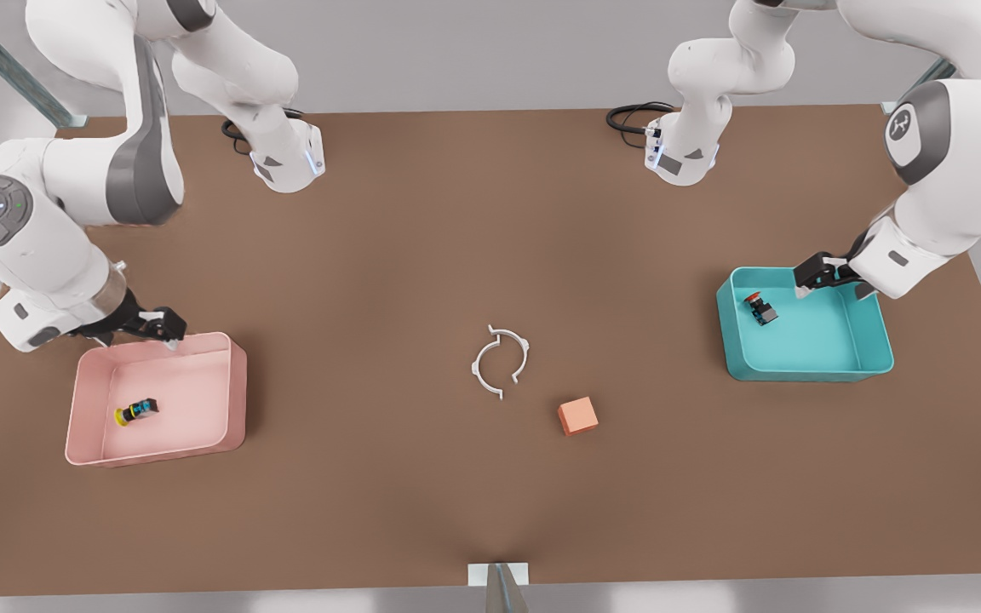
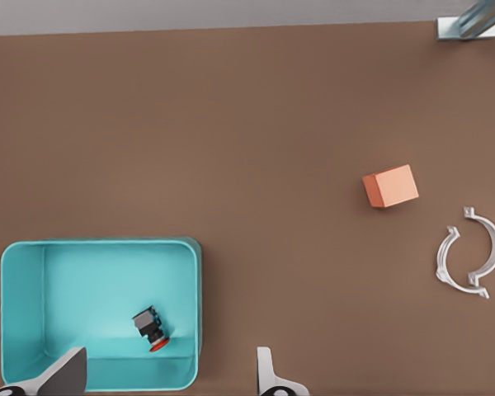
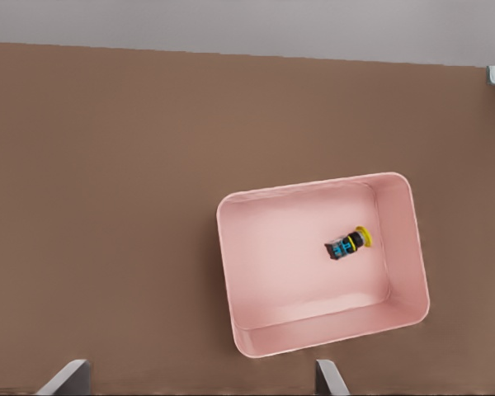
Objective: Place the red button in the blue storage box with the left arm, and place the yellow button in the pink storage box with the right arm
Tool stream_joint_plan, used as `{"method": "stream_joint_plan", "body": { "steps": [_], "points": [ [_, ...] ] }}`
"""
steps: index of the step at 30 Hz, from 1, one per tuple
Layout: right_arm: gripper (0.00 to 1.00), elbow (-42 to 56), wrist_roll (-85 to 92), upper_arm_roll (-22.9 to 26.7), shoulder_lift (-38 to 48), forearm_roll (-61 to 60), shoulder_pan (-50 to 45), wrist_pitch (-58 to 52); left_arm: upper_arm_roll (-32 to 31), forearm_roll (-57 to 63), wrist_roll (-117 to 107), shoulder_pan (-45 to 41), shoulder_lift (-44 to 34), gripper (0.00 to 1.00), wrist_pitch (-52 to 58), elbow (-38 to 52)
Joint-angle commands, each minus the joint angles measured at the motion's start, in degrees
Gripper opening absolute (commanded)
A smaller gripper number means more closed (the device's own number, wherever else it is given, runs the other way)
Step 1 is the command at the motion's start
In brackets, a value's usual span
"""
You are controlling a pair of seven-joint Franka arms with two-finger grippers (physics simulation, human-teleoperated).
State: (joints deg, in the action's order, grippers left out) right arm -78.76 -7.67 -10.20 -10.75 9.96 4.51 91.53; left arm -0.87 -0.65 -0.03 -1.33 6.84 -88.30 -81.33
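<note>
Desk; pink storage box containing yellow button, blue storage box containing red button; 2 end effectors, left and right, both wide, empty, above box rims—careless retreat risks clipping walls.

Brown table carries pink box, blue box, white ring (split), orange cube.
</note>
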Motion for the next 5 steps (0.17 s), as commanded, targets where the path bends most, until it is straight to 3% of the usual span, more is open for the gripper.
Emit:
{"method": "stream_joint_plan", "body": {
  "steps": [1,5],
  "points": [
    [1.0,0.1,6.7,5.9,2.0,-6.8,-4.4,-11.5,0.0,0.0,-2.8,-0.1,-0.1,1.0,0.1,0.0],
    [1.0,-0.1,3.6,5.5,1.0,-6.9,-5.0,-11.1,0.0,0.1,-2.9,-0.9,-0.1,1.0,0.1,0.1]
  ]
}}
